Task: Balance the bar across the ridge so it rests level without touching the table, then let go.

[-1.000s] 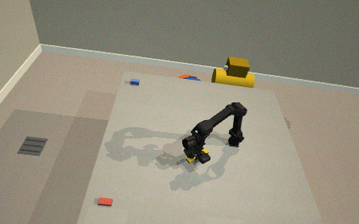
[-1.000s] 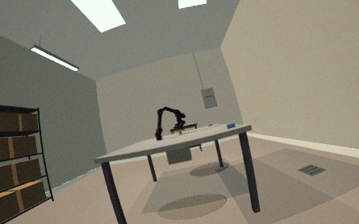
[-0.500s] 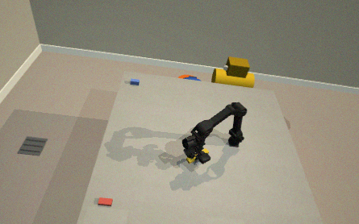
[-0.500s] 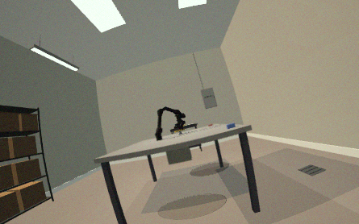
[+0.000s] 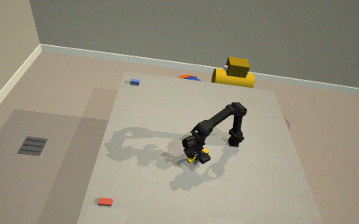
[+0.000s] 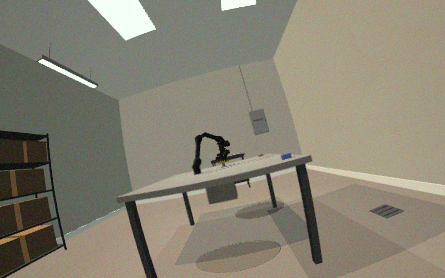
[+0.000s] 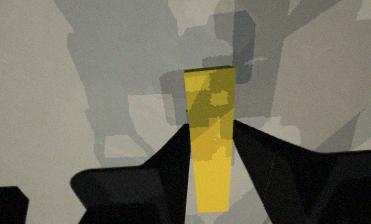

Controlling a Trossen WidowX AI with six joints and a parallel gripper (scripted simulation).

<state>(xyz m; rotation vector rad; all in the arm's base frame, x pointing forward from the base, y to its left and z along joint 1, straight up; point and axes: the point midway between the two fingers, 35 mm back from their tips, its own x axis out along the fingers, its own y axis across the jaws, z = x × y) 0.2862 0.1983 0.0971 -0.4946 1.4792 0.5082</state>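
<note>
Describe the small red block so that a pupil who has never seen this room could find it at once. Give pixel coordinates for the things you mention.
Find the big grey table (image 5: 242,189) (image 6: 215,181). In the top view, the flat red block (image 5: 105,201) (image 6: 261,155) lies near its left edge, low down. The block at upper left is blue.

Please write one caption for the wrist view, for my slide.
Yellow bar between the two dark fingers of the gripper, above the table.
</note>
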